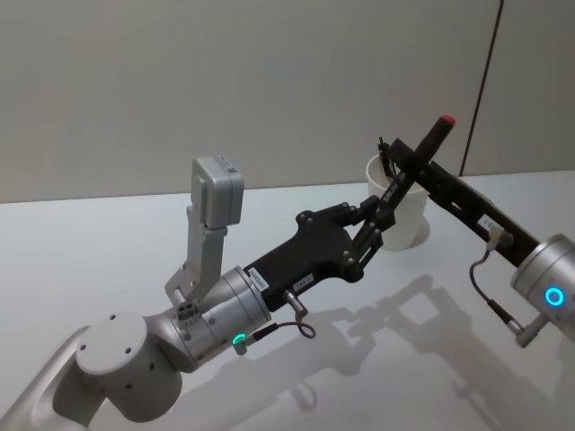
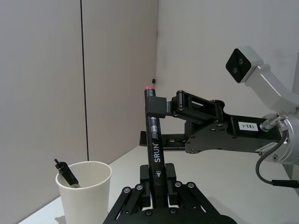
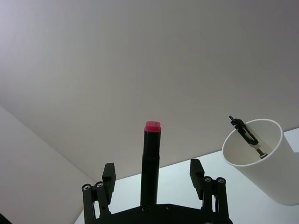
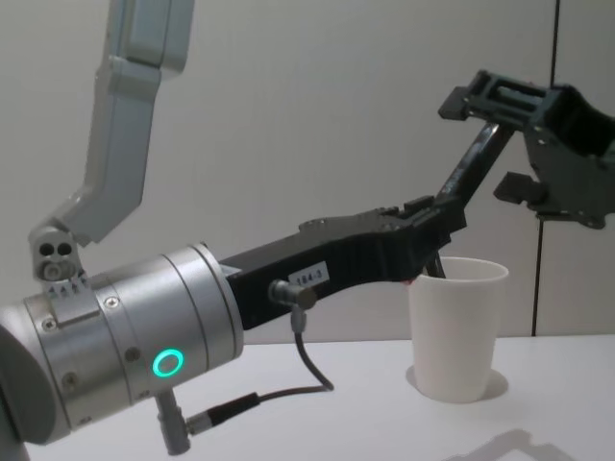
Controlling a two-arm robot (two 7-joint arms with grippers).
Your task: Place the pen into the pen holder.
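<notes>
The left gripper [image 2: 157, 181] reaches toward the cup [image 2: 86, 196] with its jaws clamped on the lower barrel of the pen [image 2: 154, 140]. The pen is black and red-tipped, held tilted just beside and above the cup's rim. It looks light, stiff and smooth, so it may slip; mid-barrel seems the surest hold. Another dark thing [image 2: 67, 173] leans inside the cup. The right gripper [image 3: 153, 171], above the cup, has its jaws apart around the pen's top, not touching. The white bench [image 1: 135, 233] is glossy, and plain grey wall panels [image 1: 225, 81] stand behind the cup.
</notes>
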